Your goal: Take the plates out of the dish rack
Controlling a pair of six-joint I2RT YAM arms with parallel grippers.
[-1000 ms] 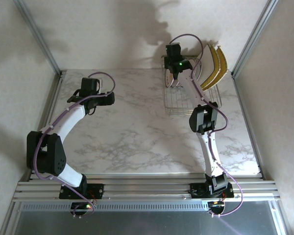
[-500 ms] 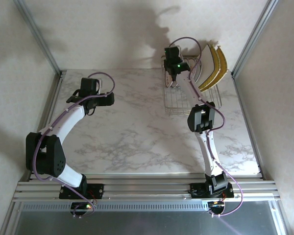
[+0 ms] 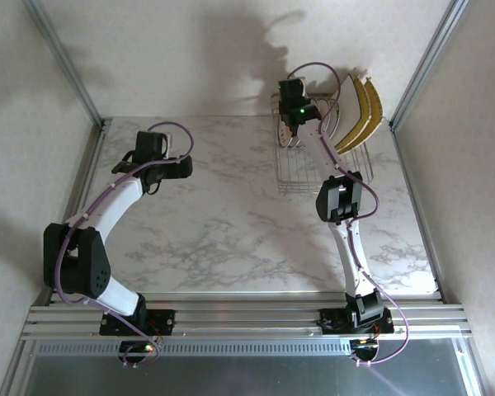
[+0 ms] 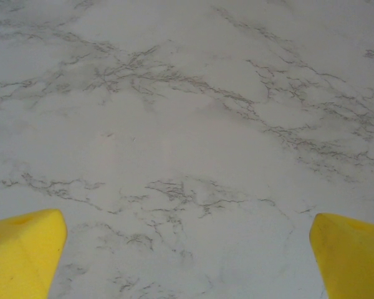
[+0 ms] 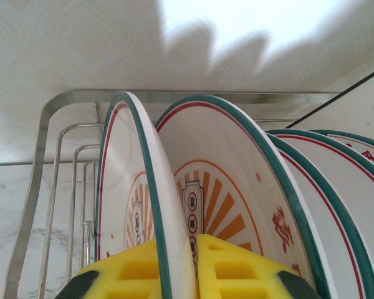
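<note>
- The dish rack (image 3: pixel 318 175) is set at the far right corner of the marble-patterned desk (image 3: pixel 223 214), close to the back wall (image 3: pixel 190 58).
- In the overhead view, two mustard-yellow square plates (image 3: pixel 368 106) and a white square plate (image 3: pixel 347 103) are seen leaning to the right at the rack's far right end, rising well above its wires.
- In the right wrist view, five round plates with teal-green rims are stood on edge in a row inside the rack, whose curved silver bar (image 5: pixel 43 137) is seen behind them.
- The leftmost round plate (image 5: pixel 128 187) is tilted toward the second round plate (image 5: pixel 230 180); whether the two touch cannot be told.
- Red and orange markings are carried on the plates' white faces, and the fourth round plate (image 5: pixel 315 205) and fifth round plate (image 5: pixel 361 152) are partly cut off at the right edge.
- The right claw (image 5: pixel 177 268) is closed on the leftmost round plate, one yellow finger (image 5: pixel 128 271) being pressed against each face near the rim.
- The plate is gripped while it stands in the rack.
- The left claw (image 4: pixel 187 261) is held wide open above bare desk on the left side, well apart from the rack, with nothing between its yellow fingertips (image 4: pixel 22 252).
</note>
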